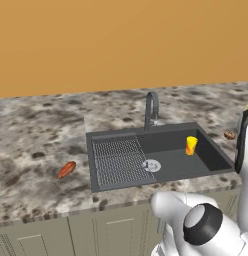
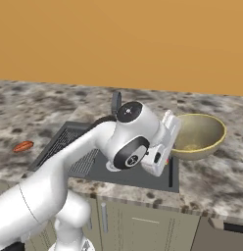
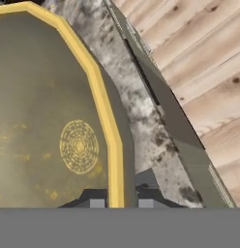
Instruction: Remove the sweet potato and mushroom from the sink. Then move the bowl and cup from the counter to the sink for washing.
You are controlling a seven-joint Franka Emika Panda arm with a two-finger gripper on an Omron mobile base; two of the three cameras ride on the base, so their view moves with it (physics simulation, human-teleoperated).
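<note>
Gripping the bowl point(image 2: 199, 135) by its rim, the gripper point(image 3: 118, 203) has its two fingers nearly closed, one inside the wall and one outside, as the hand view shows with the pale rim running straight down between the tips. That narrow pinch suits a thin wall; the bowl is too wide to be spanned whole. In the right base view the bowl tilts, its mouth facing the arm, just right of the sink point(image 1: 216, 160) and over the counter point(image 2: 216, 181); whether its base touches the stone I cannot tell. The cup point(image 1: 191, 145) already stands upright in the basin near the right wall, right of the drain point(image 1: 151, 165), so room remains for the bowl beside it. The sweet potato point(image 1: 66, 169) lies on the counter left of the sink, well clear of it, and the mushroom point(image 1: 229, 134) sits on the counter just beyond the right rim. Judging by this, only the bowl is left to move, and a rim grip may let it swing or slip.
</note>
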